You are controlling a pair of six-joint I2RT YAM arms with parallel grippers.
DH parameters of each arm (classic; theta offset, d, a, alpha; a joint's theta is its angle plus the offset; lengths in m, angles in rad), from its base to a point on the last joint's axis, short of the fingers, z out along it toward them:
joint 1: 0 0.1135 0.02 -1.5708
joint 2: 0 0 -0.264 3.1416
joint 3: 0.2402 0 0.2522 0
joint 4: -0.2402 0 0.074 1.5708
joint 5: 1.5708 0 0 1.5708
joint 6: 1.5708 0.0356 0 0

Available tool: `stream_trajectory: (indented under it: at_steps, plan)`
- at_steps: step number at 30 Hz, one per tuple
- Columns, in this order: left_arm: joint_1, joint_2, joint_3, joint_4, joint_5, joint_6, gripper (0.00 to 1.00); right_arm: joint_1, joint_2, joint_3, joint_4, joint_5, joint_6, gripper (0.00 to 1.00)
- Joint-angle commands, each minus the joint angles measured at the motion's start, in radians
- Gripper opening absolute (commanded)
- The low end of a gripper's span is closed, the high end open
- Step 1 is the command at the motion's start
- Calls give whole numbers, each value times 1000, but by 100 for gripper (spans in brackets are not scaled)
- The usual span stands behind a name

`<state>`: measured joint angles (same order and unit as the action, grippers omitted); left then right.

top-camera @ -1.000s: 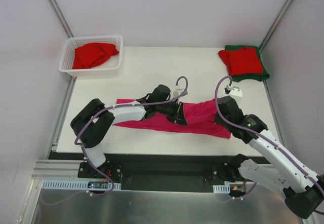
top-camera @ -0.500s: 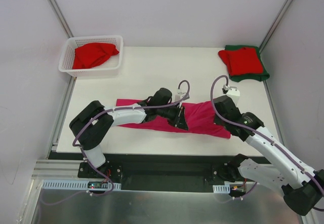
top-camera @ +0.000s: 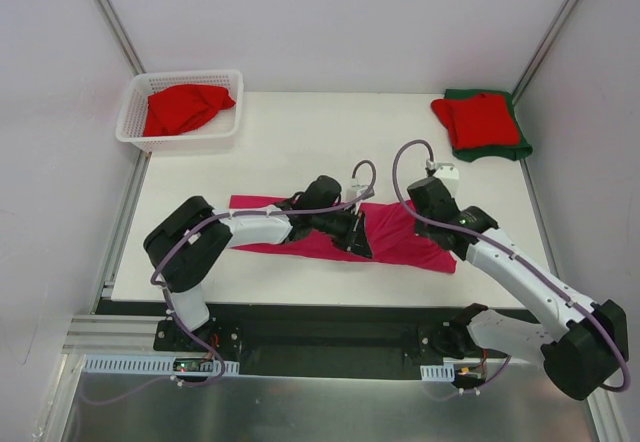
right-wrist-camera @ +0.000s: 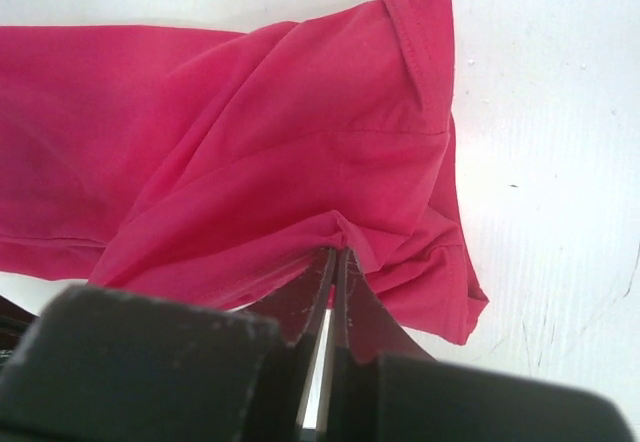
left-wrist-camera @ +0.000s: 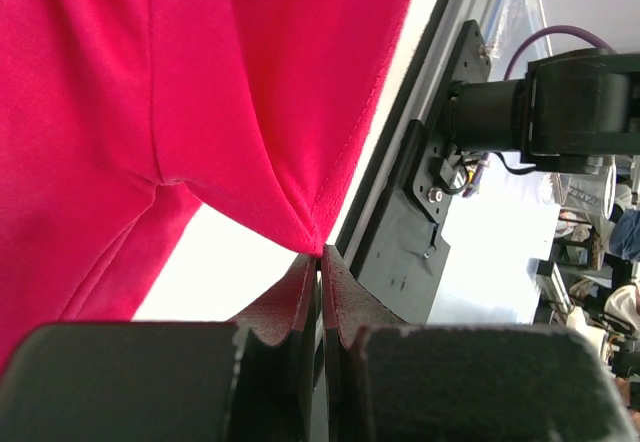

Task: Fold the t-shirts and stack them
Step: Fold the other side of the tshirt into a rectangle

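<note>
- Left hand [left-wrist-camera: 321, 258]: fingers pressed together, pinching a hem corner of the pink t-shirt [top-camera: 400, 239] at the very tips.
- Right hand [right-wrist-camera: 335, 258]: fingers together, clamped on a bunched fold of the same shirt, near one sleeve.
- Pink t-shirt: lies in a long, narrow strip along the bench [top-camera: 300, 152], mid-width and closer to the near edge than the far one. Cloth is creased around both grips.
- Far right corner: folded red t-shirt [top-camera: 478, 119] resting on a dark green t-shirt [top-camera: 515, 150], green showing at its borders.
- Far left corner: white basket [top-camera: 135, 112] holding a crumpled red t-shirt [top-camera: 183, 108].
</note>
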<state>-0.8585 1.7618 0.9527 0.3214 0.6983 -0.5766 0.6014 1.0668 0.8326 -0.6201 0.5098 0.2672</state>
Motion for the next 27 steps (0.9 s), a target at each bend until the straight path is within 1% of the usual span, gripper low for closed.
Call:
stream_trajectory:
  at_steps: [1,18,27]
  plan:
    - [-11,40,12,5,29,-5,0,-28,-1,62,46,48,-46,1]
    - [-11,133,61,50,56,-23,0,-124,-84,129,-3,68,-135,1]
    - [-11,119,47,50,58,-25,0,-152,-51,129,28,-14,-145,1]
